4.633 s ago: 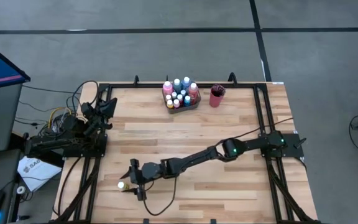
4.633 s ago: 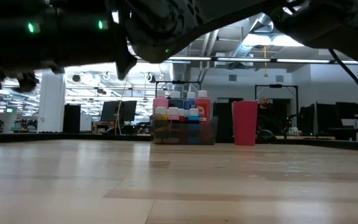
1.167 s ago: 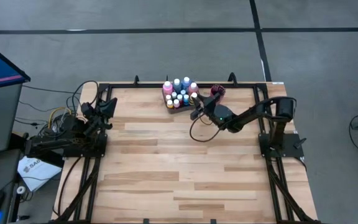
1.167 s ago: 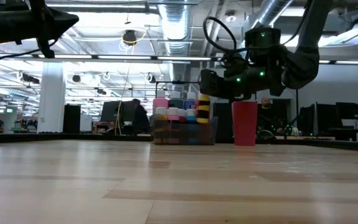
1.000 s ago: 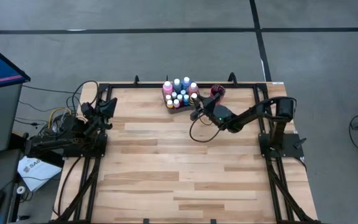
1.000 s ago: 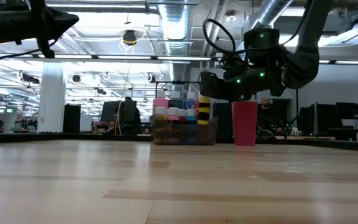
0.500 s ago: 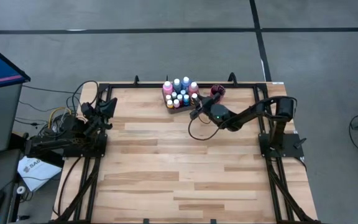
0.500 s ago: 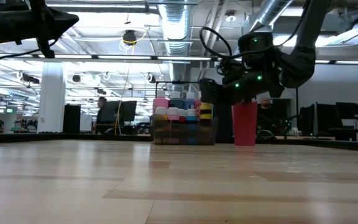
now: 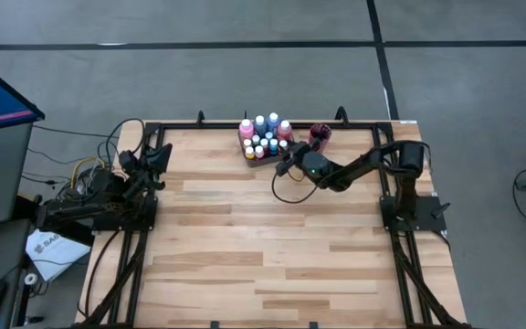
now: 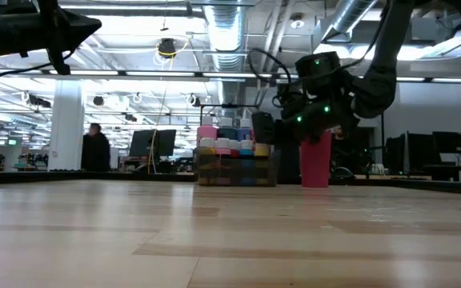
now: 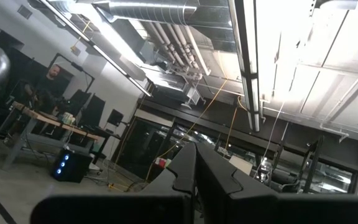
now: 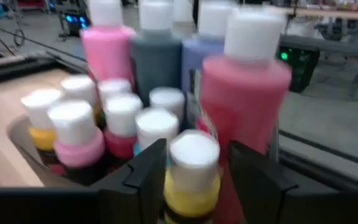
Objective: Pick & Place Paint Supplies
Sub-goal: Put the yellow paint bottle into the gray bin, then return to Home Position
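Observation:
A grey tray (image 9: 265,152) at the table's far edge holds several paint bottles (image 12: 120,118) with pale caps: pink, blue, dark, yellow and red. My right gripper (image 9: 287,158) is at the tray's right side, opening around a small yellow paint bottle (image 12: 191,186) with a white cap (image 12: 193,151). In the low view this bottle (image 10: 261,150) is level with the tray's right end. My left gripper (image 9: 158,155) waits at the table's left edge with its fingers (image 11: 194,171) shut, pointing up into the room. My right gripper is letting go of the yellow bottle's body (image 12: 190,194) just below the cap, one finger (image 12: 146,167) on each side. The fingers come nearly level from the table's right. The bottle stands upright, close against the tall red bottle (image 12: 244,93). Its base is hidden.
A red cup (image 9: 319,140) stands right of the tray, just behind my right arm. The wooden table top (image 9: 263,238) spreads out toward the near edge. A person (image 10: 96,150) walks in the room beyond.
My right gripper has moved a little toward the table's left and down, carrying the yellow bottle from above the tray's rim to the height of the other bottles at the tray's right end. It is now letting go of the bottle.

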Available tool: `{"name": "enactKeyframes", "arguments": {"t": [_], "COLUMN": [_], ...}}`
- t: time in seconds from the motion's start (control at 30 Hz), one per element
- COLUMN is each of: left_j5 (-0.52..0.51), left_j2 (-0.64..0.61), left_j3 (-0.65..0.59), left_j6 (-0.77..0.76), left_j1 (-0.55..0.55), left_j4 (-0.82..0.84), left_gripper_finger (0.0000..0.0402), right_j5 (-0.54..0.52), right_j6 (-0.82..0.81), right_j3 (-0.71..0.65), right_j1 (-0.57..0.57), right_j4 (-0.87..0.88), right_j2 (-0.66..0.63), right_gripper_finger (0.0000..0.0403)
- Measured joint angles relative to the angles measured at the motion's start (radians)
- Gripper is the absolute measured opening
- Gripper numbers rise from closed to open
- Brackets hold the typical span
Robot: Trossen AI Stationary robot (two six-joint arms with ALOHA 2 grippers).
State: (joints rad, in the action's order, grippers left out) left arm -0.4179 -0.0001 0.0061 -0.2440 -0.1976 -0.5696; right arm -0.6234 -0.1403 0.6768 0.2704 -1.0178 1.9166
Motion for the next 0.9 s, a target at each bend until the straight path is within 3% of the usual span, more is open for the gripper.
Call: {"name": "enactKeyframes", "arguments": {"t": [0.3,0.57,0.7,0.9], "left_j5": [0.000,0.000,0.000,0.000], "left_j2": [0.000,0.000,0.000,0.000], "left_j3": [0.000,0.000,0.000,0.000], "left_j6": [0.000,0.000,0.000,0.000], "left_j1": [0.000,0.000,0.000,0.000], "left_j4": [0.000,0.000,0.000,0.000], "left_gripper_finger": [0.0002,0.0002,0.0002,0.0002], "right_j5": [-0.002,-0.005,-0.006,-0.005], "right_j6": [0.013,0.110,0.141,0.297], "right_j3": [0.020,0.020,0.019,0.020], "right_j1": [-0.014,-0.036,-0.055,-0.123], "right_j4": [0.007,0.077,0.139,0.219], "right_j2": [0.020,-0.109,-0.263,-0.648], "right_gripper_finger": [0.0197,0.0198,0.0191,0.0174]}}
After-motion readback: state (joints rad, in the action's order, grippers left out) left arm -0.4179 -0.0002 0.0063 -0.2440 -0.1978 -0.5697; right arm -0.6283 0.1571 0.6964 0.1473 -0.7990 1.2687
